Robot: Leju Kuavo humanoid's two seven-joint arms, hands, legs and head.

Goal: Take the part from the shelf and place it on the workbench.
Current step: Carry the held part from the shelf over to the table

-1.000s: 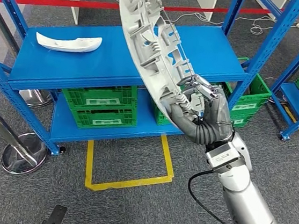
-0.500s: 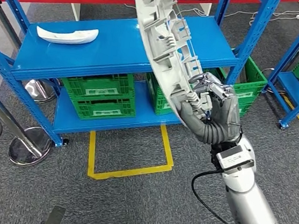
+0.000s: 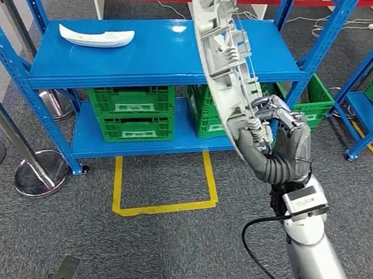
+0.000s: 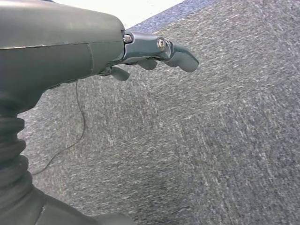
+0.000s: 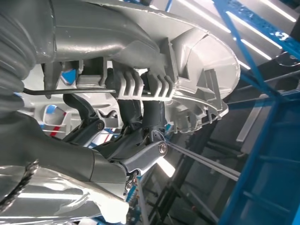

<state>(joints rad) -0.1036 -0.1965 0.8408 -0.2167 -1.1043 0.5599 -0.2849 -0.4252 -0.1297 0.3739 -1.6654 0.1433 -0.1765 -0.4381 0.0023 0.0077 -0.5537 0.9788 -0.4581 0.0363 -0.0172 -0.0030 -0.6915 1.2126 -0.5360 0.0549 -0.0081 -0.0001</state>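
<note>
Left side of the head view: a white curved trim piece (image 3: 95, 35) is lying flat on the upper deck of the blue shelf (image 3: 131, 72), well apart from either hand. Green crates (image 3: 131, 113) are sitting on the lower deck. A yellow floor marking (image 3: 163, 191) is showing on the carpet in front.

The left hand (image 4: 155, 51) is hanging over grey carpet in the left wrist view, fingers extended and apart, holding nothing. It is the farther hand and is playing no part in the carry.

Centre to right: the part, a long grey moulded panel (image 3: 227, 56), is off the shelf and in the air. Its long axis is running steeply upward and away to the left from the right hand (image 3: 275, 146), with the ribbed inner face turned toward the camera. The right hand is gripping the panel at its lower end; in the right wrist view the fingers (image 5: 134, 108) are hooking into the ribbing, thumb on the opposite face.

Judgement: most of the panel's length is standing above the grip, so it is likely to lever about the wrist. No workbench is showing, so the robot probably needs to turn away from the shelf before laying the panel flat.
</note>
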